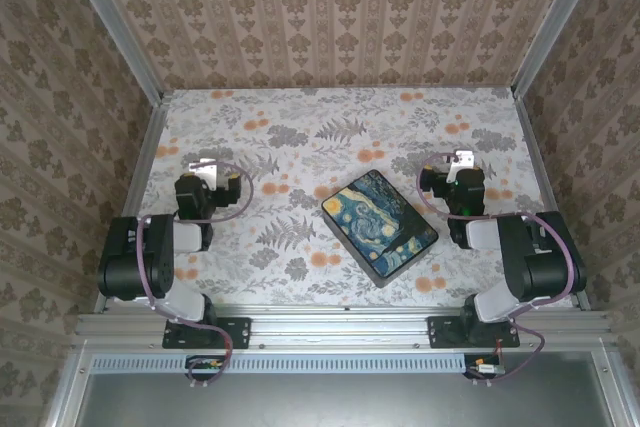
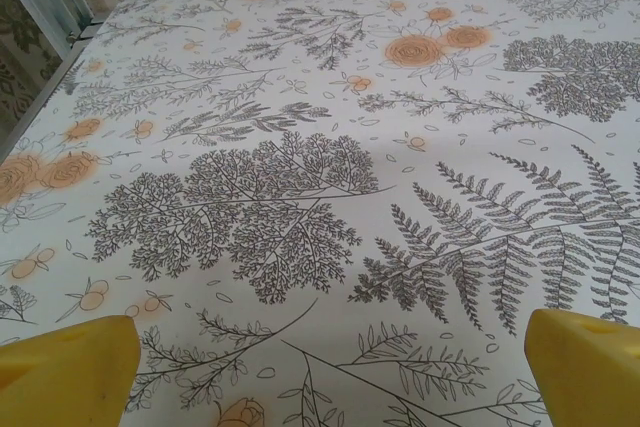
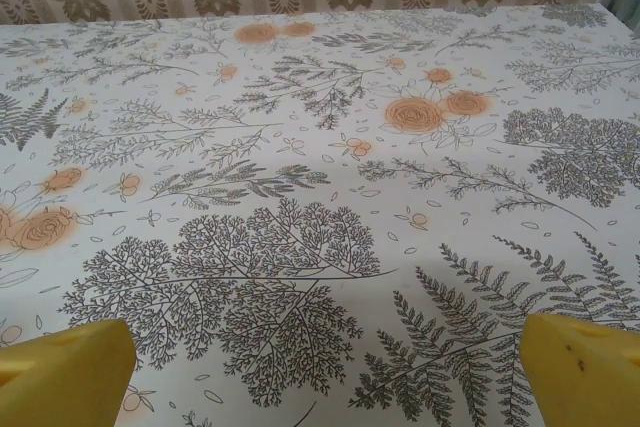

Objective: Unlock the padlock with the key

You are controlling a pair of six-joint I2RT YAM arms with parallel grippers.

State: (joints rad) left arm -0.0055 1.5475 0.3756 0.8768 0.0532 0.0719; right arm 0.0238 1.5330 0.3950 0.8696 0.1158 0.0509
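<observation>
Between left gripper (image 1: 208, 169) and right gripper (image 1: 455, 165) sits the box (image 1: 380, 225), touching neither. Left fingers (image 2: 65, 372) stand wide apart and hold nothing, with bare table (image 2: 300, 147) ahead. The right gripper is likewise spread and empty. Padlock's place: cannot tell.

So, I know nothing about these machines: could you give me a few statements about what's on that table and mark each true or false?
1. The painted box lies between the two arms. True.
2. The left gripper holds something. False: its yellow fingers stand apart, with nothing between them.
3. The right gripper is open. True.
4. The tablecloth is plain white. False: it carries grey ferns and orange flowers.
</observation>
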